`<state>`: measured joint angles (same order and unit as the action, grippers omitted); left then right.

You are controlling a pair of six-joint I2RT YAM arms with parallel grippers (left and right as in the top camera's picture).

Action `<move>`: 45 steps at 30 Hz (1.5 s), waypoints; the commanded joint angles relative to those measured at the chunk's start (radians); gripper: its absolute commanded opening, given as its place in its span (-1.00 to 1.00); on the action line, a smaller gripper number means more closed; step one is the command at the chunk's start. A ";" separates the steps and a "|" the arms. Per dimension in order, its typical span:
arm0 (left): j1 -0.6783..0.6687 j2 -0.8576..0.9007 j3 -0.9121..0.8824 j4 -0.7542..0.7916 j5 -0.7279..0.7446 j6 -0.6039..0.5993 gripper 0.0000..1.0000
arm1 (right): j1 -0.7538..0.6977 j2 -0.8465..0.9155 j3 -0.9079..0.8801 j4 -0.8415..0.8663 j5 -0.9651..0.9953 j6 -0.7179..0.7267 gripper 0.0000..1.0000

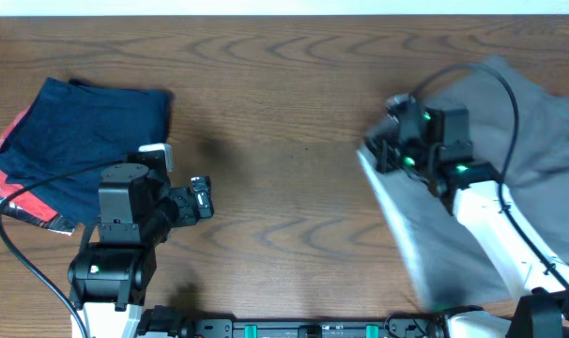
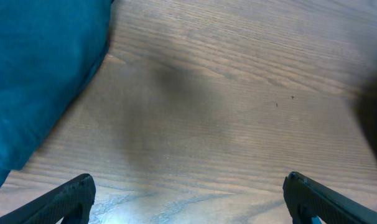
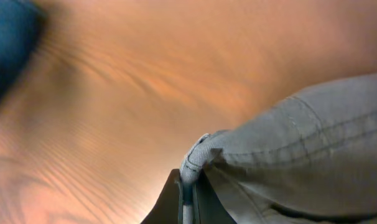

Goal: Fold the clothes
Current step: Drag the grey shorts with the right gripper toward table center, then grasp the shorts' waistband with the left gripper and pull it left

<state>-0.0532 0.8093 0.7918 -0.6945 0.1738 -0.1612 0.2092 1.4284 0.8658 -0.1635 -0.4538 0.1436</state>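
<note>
The grey shorts (image 1: pixel 538 141) lie crumpled at the right side of the table, with one edge running toward the front. My right gripper (image 1: pixel 383 155) is shut on a corner of the shorts at their left edge; the right wrist view shows the grey cloth (image 3: pixel 300 149) pinched between the two fingers (image 3: pixel 187 193) above the wood. My left gripper (image 1: pixel 202 199) is open and empty over bare wood at the left; its two fingertips show wide apart in the left wrist view (image 2: pixel 188 199).
A folded navy-blue garment (image 1: pixel 87 141) lies at the far left on a red garment with a black edge (image 1: pixel 12 183); the blue one also shows in the left wrist view (image 2: pixel 39 68). Black cables run from both arms. The wooden table (image 1: pixel 284 113) fills the middle.
</note>
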 commanded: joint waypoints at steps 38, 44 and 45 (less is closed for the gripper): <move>-0.139 0.591 0.016 0.526 0.243 -0.354 0.96 | -0.441 -0.264 0.017 -0.879 0.607 0.327 0.99; -0.203 0.814 0.016 0.779 0.272 -0.496 0.96 | -0.441 -0.264 0.017 -0.909 0.607 0.327 0.98; -0.216 0.855 0.016 0.824 0.272 -0.525 0.96 | -0.441 -0.264 0.017 -0.917 0.607 0.327 0.99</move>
<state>-0.2405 1.5890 0.7986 0.0795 0.4229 -0.5747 -0.2230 1.1698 0.8761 -1.0687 0.1398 0.4519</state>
